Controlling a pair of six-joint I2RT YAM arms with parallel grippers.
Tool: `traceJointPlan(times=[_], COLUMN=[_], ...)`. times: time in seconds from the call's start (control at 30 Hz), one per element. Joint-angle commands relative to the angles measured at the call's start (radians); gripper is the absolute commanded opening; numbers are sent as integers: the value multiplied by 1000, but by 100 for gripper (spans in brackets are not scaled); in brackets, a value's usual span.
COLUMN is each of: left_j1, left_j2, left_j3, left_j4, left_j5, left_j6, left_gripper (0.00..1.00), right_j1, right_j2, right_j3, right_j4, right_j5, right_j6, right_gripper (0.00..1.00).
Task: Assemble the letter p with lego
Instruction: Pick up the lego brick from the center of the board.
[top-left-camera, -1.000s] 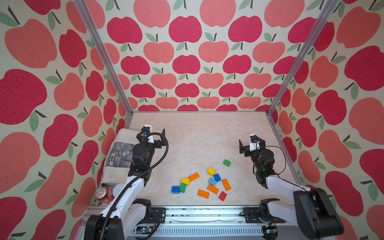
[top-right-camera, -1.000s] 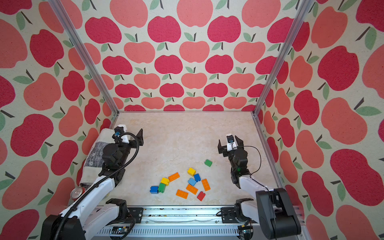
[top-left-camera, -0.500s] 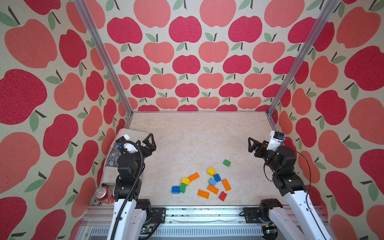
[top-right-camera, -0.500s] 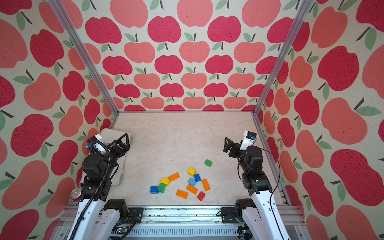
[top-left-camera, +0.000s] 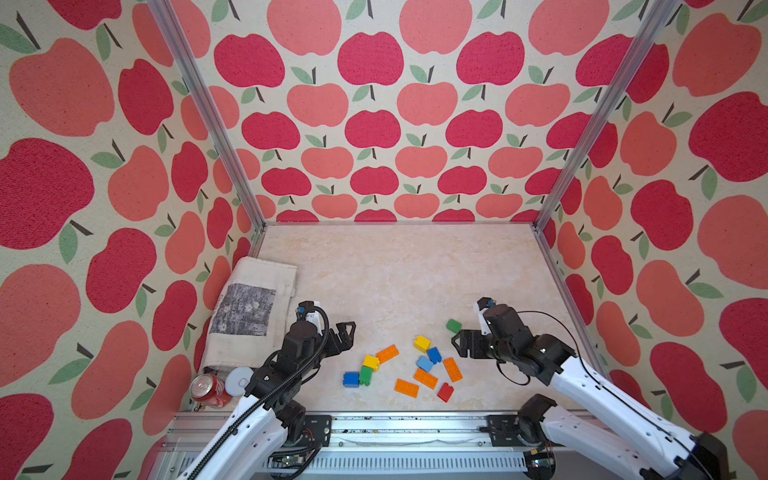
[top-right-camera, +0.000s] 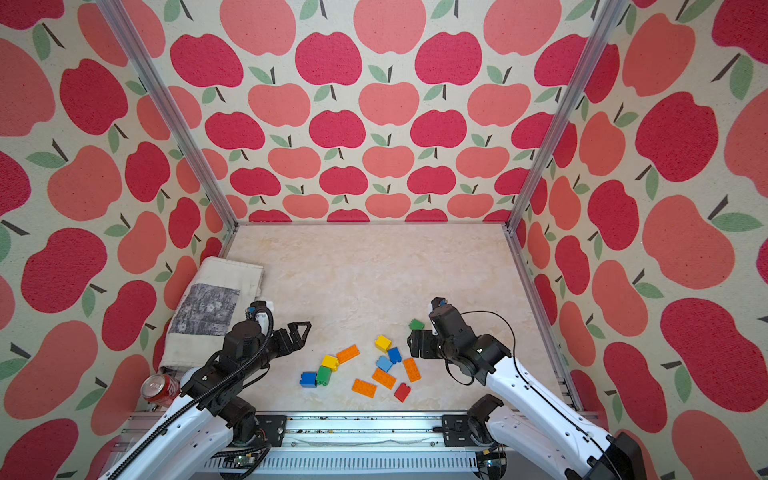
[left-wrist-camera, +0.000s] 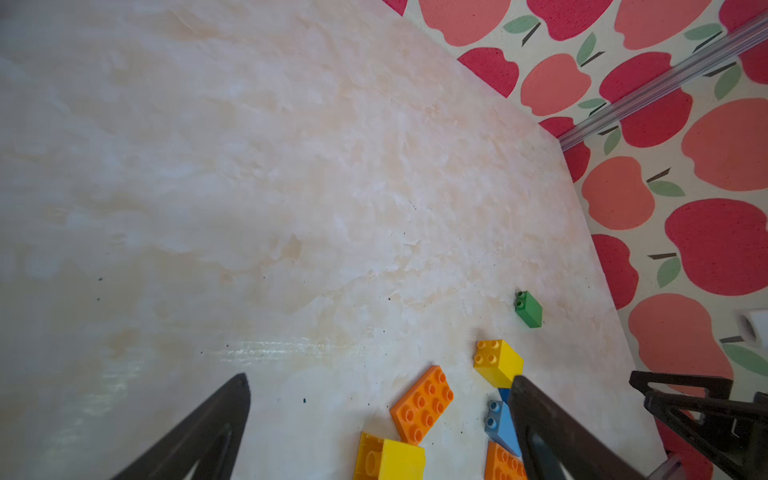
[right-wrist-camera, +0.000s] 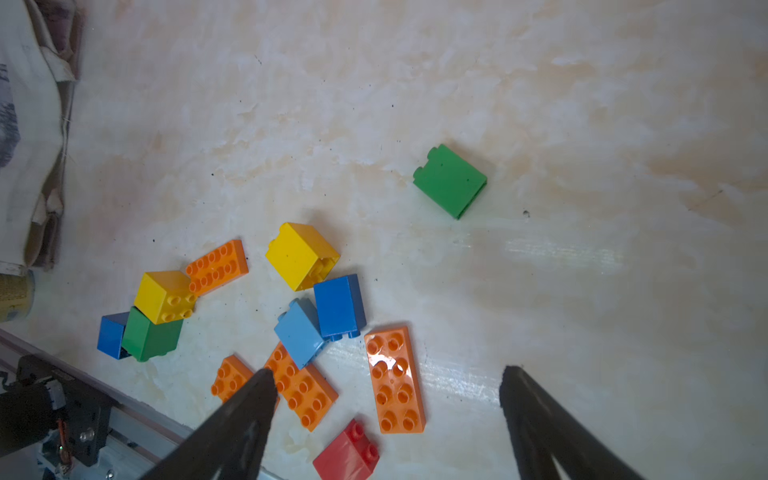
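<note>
Looking down in both top views, a loose scatter of lego bricks (top-left-camera: 425, 378) lies on the pale marbled bench (top-left-camera: 395, 270), close to its front edge, between the left arm (top-left-camera: 257, 415) and the right arm (top-left-camera: 602, 395). A lone green brick (top-left-camera: 454, 325) sits apart at the far right of the scatter, just beside the right end effector (top-left-camera: 459, 343). These views take in a folded cloth (top-left-camera: 253, 307) at the bench's left edge, with a red drink can (top-left-camera: 205, 388) and a white round lid (top-left-camera: 239, 380) beside its near end. The right wrist view gives detail they cannot. The green brick lies on its side, and a yellow brick (right-wrist-camera: 301, 254) is tipped over with its hollow underside showing. A light blue brick (right-wrist-camera: 299, 332) sits against a flat orange brick (right-wrist-camera: 305, 390), and a red brick (right-wrist-camera: 347, 453) lies nearest the front rail (top-left-camera: 374, 419). The left wrist view catches only the scatter's edge; the red brick falls outside its frame. The left arm reaches forward from the front rail, bent at the wrist so the left end effector (top-left-camera: 345, 337) points across toward the bricks, its fingers spread and holding nothing. The right arm is angled in from the front right corner, its end effector aimed left at the scatter, fingers likewise spread wide and empty.
</note>
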Motion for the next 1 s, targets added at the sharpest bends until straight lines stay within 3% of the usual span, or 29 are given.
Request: traceJointPlan(times=[0.0,0.3,0.97], left_j1=[-82,-192,-198], left_j2=[13,48,-117], left_j3=[-14,-13,-101], left_j4=[-7,3,-25], left_j5=[-140,-271,-305], left_j6=[-23,-26,-63], left_gripper=[99,99,99], right_j1=[71,177,216], right_j2=[26,168,403], right_j3=[5,-3,49], right_j4=[-71,-60,-39], right_j5=[64,95,55], right_j6=[80,124,134], right_gripper=[85,77,62])
